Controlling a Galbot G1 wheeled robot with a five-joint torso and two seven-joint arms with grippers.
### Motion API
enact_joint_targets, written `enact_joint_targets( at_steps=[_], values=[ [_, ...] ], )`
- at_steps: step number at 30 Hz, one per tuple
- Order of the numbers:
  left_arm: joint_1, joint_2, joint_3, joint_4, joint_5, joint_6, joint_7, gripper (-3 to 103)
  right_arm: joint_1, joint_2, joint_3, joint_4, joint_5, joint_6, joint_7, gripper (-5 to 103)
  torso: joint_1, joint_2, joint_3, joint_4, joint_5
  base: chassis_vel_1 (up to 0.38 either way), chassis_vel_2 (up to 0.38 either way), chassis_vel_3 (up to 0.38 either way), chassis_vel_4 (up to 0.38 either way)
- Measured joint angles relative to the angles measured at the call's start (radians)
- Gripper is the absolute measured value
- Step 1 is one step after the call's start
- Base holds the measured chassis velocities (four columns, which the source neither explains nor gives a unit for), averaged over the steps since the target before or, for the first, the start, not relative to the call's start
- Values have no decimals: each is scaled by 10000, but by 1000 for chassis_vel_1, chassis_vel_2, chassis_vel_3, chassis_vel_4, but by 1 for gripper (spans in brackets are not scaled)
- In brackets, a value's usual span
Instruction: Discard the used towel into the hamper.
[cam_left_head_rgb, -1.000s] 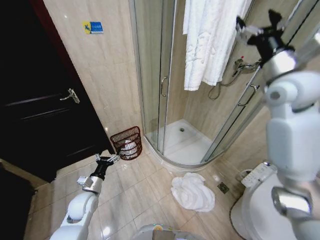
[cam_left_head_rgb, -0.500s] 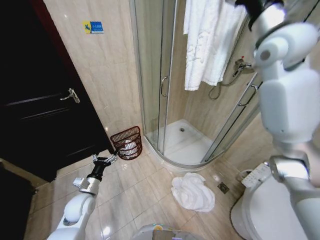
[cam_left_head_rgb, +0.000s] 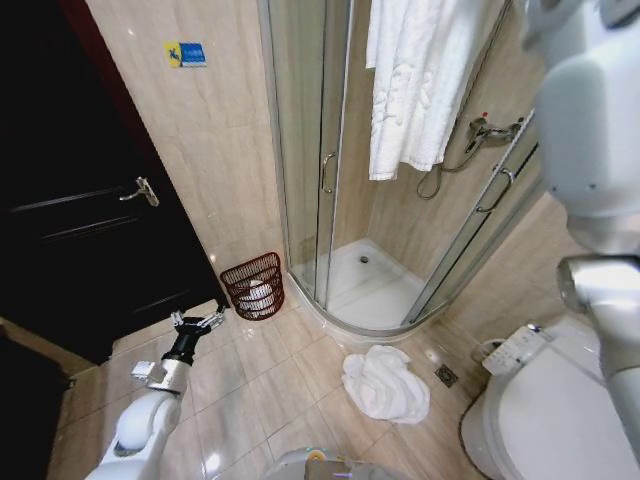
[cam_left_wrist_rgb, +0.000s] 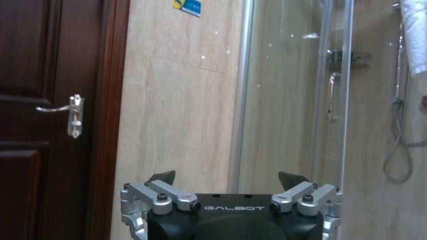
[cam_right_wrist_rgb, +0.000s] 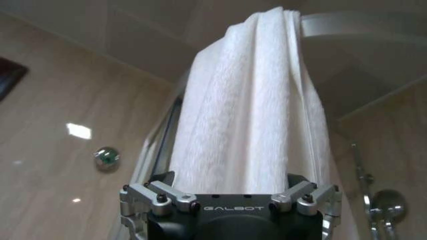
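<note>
A white towel (cam_left_head_rgb: 418, 80) hangs over the top of the shower glass. In the right wrist view the same towel (cam_right_wrist_rgb: 250, 100) drops down between the spread fingers of my right gripper (cam_right_wrist_rgb: 227, 176), which is open. My right arm (cam_left_head_rgb: 595, 150) reaches up along the right side. A second white towel (cam_left_head_rgb: 385, 385) lies crumpled on the floor tiles. The reddish-brown hamper (cam_left_head_rgb: 255, 285) stands against the wall beside the shower, with something white inside. My left gripper (cam_left_head_rgb: 197, 322) hangs open and empty well above the floor, left of the hamper, its fingers (cam_left_wrist_rgb: 162, 177) wide apart.
A dark wooden door (cam_left_head_rgb: 90, 230) with a metal handle fills the left. The curved glass shower enclosure (cam_left_head_rgb: 310, 150) and its white tray (cam_left_head_rgb: 370, 285) stand in the middle. A toilet (cam_left_head_rgb: 540, 420) is at the lower right, and a floor drain (cam_left_head_rgb: 446, 375) lies near the crumpled towel.
My right arm has risen, carrying its gripper up past the top of the head view toward the hanging towel. My left gripper has drifted slightly left.
</note>
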Motion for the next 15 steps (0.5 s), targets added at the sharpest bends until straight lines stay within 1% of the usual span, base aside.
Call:
enact_joint_targets(
  at_steps=[4,5,8,9,12,13,14,15],
  values=[
    [-19,7,-38,147,0,-191,89,100,653,542,-384,-481,128,-343,1213,100,0,0,-1,-1,-3,0,0,0,0],
    [-19,7,-38,147,0,-191,89,100,653,542,-384,-481,128,-343,1213,100,0,0,-1,-1,-3,0,0,0,0],
    [-113,-9,-3,143,-1,-206,95,100,938,959,-494,-921,112,-480,1689,100,0,0,0,0,-4,0,0,0,0],
    [-113,-9,-3,143,-1,-206,95,100,938,959,-494,-921,112,-480,1689,100,0,0,0,0,-4,0,0,0,0],
    [-214,-8,4,112,-43,-207,95,100,1092,1330,-513,-1227,71,-650,2329,100,0,0,0,0,-4,0,0,0,0],
    [-214,-8,4,112,-43,-207,95,100,1092,1330,-513,-1227,71,-650,2329,100,0,0,0,0,-4,0,0,0,0],
    [-226,0,2,120,-72,-214,95,100,1125,1400,-525,-1285,70,-680,2486,100,0,0,0,0,-4,0,0,0,0],
    [-229,6,-2,138,-97,-231,95,100,1153,1447,-533,-1330,63,-690,2591,103,0,0,0,-1,-3,0,0,0,0]
  ],
)
